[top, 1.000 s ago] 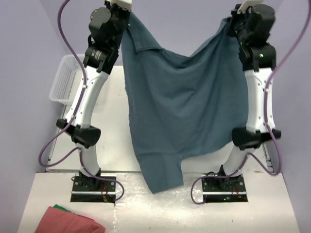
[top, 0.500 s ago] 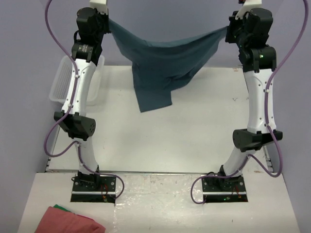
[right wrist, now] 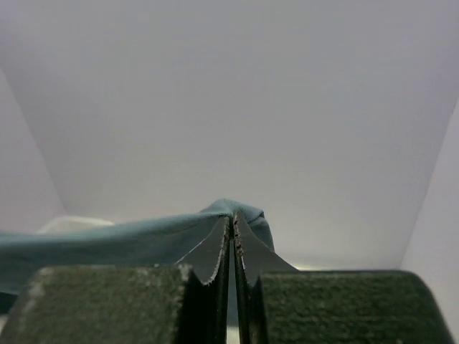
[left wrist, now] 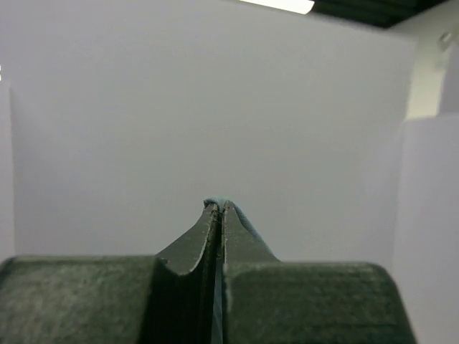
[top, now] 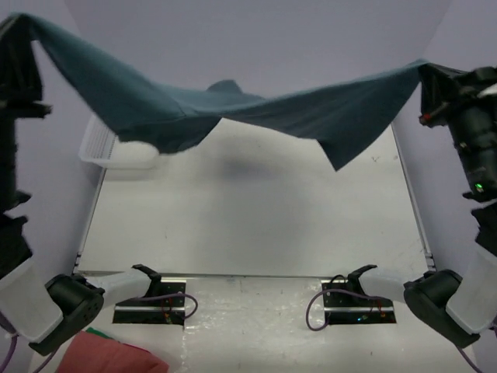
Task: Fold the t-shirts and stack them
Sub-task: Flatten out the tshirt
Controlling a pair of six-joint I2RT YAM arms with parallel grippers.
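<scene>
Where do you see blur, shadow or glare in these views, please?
Top external: the t-shirt looks smeared at its drooping fold and casts a faint, soft shadow on the table. Left wrist: a ceiling lamp glares at the top edge; the left gripper is soft near the lens. Right wrist: the right gripper blurs likewise.

Your two arms have swung far apart. A second ago your left end effector (left wrist: 219,209) and right end effector (right wrist: 232,219) held the dark teal cloth t-shirt (top: 256,109) so that it hung down long, almost to the arm bases. Now they have pulled it out wide. It stretches like a sagging sheet high over the white worktop (top: 248,225). One loose flap points down on the right. Both elbows have dropped low, out by the near corners.
</scene>
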